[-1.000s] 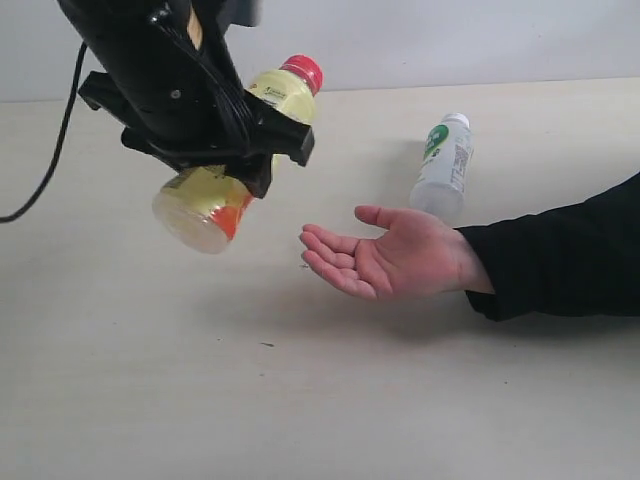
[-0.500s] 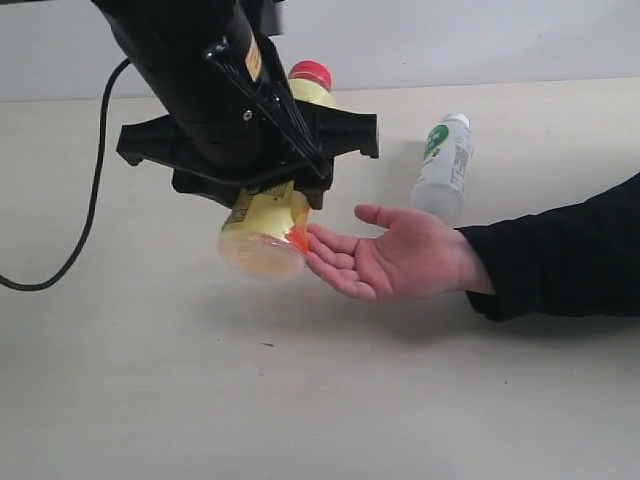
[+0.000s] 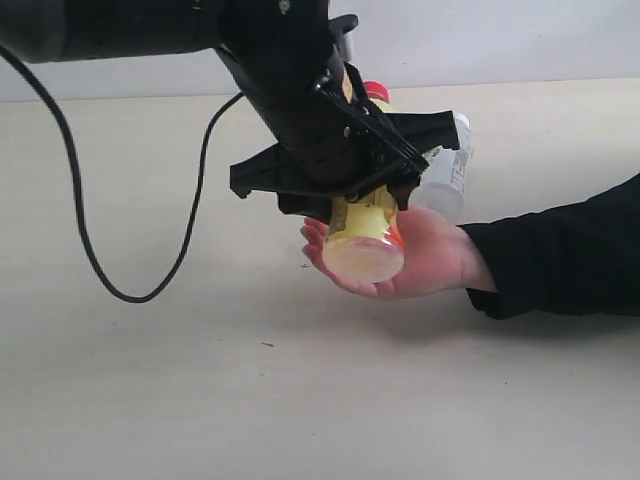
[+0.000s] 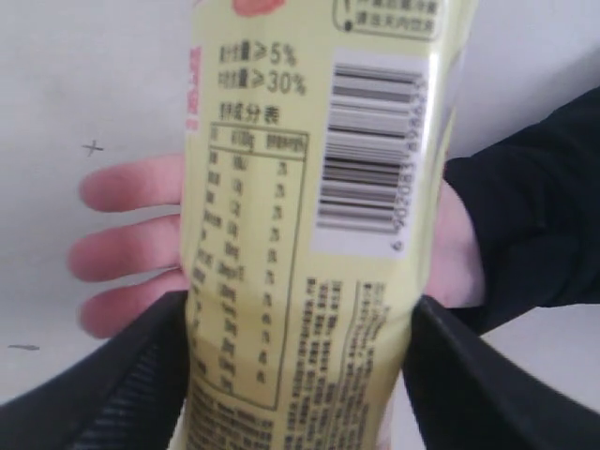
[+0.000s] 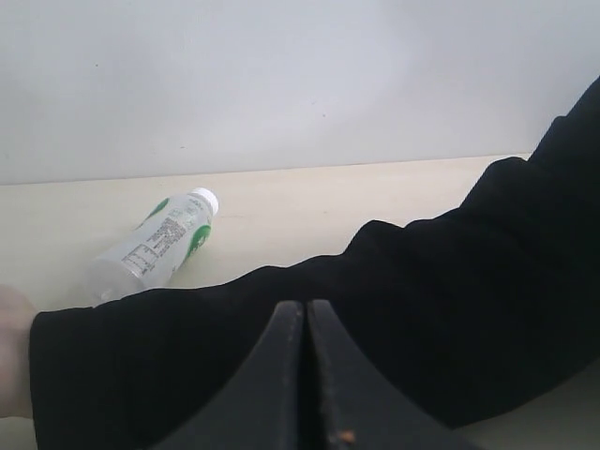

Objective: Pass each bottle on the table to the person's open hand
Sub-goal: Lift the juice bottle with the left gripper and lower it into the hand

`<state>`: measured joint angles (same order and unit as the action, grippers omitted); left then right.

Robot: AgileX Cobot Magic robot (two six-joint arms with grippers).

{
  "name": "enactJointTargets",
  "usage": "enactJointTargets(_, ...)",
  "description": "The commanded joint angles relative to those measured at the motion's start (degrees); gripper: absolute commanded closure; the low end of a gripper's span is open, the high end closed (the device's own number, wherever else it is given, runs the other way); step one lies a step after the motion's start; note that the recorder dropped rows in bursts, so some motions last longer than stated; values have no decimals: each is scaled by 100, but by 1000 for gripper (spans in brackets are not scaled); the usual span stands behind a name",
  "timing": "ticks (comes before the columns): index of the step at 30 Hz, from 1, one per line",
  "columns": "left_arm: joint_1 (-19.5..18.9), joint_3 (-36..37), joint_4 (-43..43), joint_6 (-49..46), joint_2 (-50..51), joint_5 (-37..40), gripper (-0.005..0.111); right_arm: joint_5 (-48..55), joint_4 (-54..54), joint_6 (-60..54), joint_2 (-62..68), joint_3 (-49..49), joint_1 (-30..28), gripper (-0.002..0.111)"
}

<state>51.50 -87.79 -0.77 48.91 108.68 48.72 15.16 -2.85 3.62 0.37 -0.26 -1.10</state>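
Observation:
My left gripper [image 3: 340, 185] is shut on the yellow-labelled bottle with a red cap [image 3: 362, 240], holding it over the palm of the person's open hand [image 3: 435, 262]. In the left wrist view the yellow label [image 4: 309, 234] fills the gap between my black fingers [image 4: 112, 384], with the person's hand [image 4: 131, 244] behind it. The white-green bottle with a white cap [image 3: 447, 172] lies on the table [image 3: 200, 380] behind the hand, also seen in the right wrist view as a lying bottle [image 5: 155, 246]. My right gripper [image 5: 306, 309] is shut and empty, in front of the black sleeve [image 5: 375, 319].
A black cable [image 3: 120, 270] loops down from the left arm over the table's left part. The person's sleeved forearm [image 3: 560, 255] lies across the right side of the table. A pale wall [image 3: 500, 40] runs behind the table's far edge.
My left gripper has carried the yellow-labelled bottle rightward and down, from left of the fingertips to directly over the palm. The hand and the white-green bottle have stayed put.

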Motion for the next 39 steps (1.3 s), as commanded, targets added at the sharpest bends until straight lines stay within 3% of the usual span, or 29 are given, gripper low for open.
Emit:
enactJointTargets(1,38,-273,-221,-83,383,-124,107,-44,-10,9,-37,26,-27,108)
enactJointTargets(20,38,-516,-591,-325,597,-156,105,-44,-10,9,-37,26,-27,108)
enactJointTargets(22,38,-516,-591,-325,597,-150,96,-44,-10,9,-37,26,-27,108)
enactJointTargets(27,38,-516,-591,-325,597,-128,56,-44,-10,9,-37,26,-27,108)
enactJointTargets(32,38,-516,-557,-489,597,-139,27,-44,-10,9,-37,26,-27,108)
enactJointTargets(35,38,-516,-533,-603,586,-139,19,-44,-10,9,-37,26,-27,108)
enactJointTargets(39,-24,-567,-533,-732,534,-71,18,-44,-10,9,-37,26,-27,108)
